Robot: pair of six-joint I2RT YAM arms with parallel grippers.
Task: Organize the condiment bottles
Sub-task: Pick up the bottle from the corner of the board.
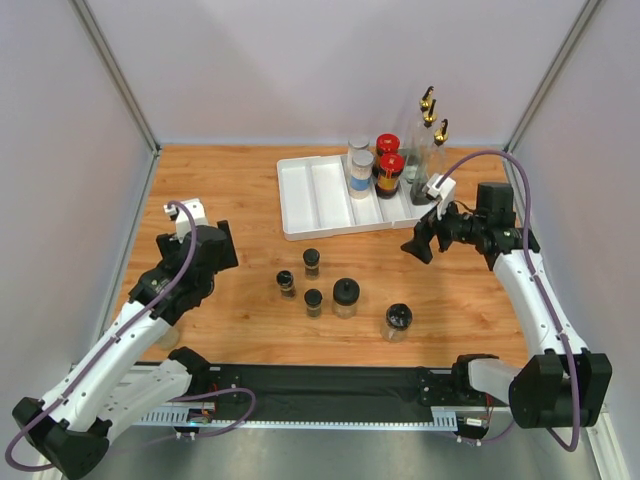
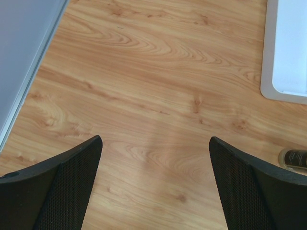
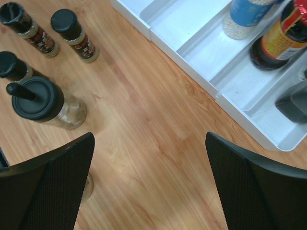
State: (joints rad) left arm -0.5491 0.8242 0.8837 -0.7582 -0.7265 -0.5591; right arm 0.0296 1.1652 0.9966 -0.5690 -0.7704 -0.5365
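"Counting the loose ones: three small black-lidded jars (image 1: 311,260) and two medium black-lidded jars (image 1: 346,296), all upright on the surface (image 1: 230,180)."

"And at the white tray (image 1: 320,190)?"

"Two grey-lidded jars (image 1: 361,168), two red-capped jars (image 1: 390,170), and three gold-spouted bottles (image 1: 430,120) at its three-o'clock end."

"Claws?"

"Both are spread wide, pinching nothing. From above, the loose jars lie toward eight o'clock of the right claw (image 3: 149,135). Its wrist view has a medium one at ten o'clock. For the left claw (image 2: 154,139) they sit toward four o'clock, and one peeks in at three in its own view."

"Nearer arm?"

"Roughly even, I'd judge: left for the small ones, right for the medium pair. Their long axes are vertical, so a sideways pinch suits."
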